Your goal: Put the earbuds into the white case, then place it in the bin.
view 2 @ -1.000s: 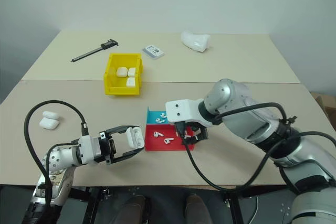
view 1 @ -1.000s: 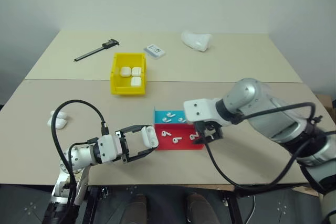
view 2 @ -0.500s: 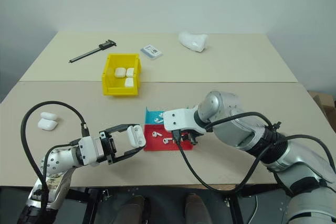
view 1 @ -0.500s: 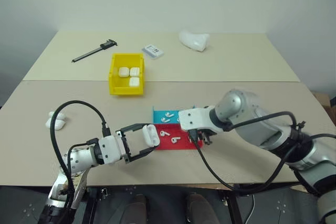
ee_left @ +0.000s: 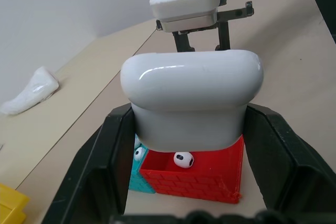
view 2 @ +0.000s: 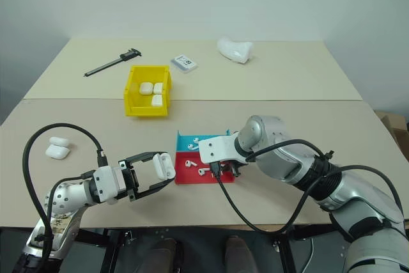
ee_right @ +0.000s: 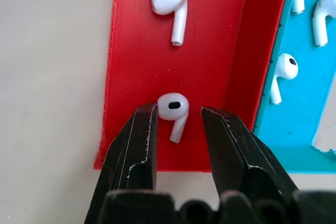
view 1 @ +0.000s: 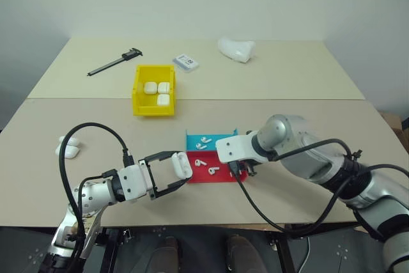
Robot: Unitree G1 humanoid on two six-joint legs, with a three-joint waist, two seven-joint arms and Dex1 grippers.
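Right wrist view: glossy stemmed earbud (ee_right: pixel 173 109) (red tray (ee_right: pixel 136 82))

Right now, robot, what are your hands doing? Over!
Left end effector shut on white case. Right end effector straddling an earbud in red tray, not clamped yet. Nothing blocking. Over.

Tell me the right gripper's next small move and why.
Probably close the right gripper fully on the earbud and lift: its fingers straddle that earbud in the red tray, with a gap on one side. The left gripper holds the white case.
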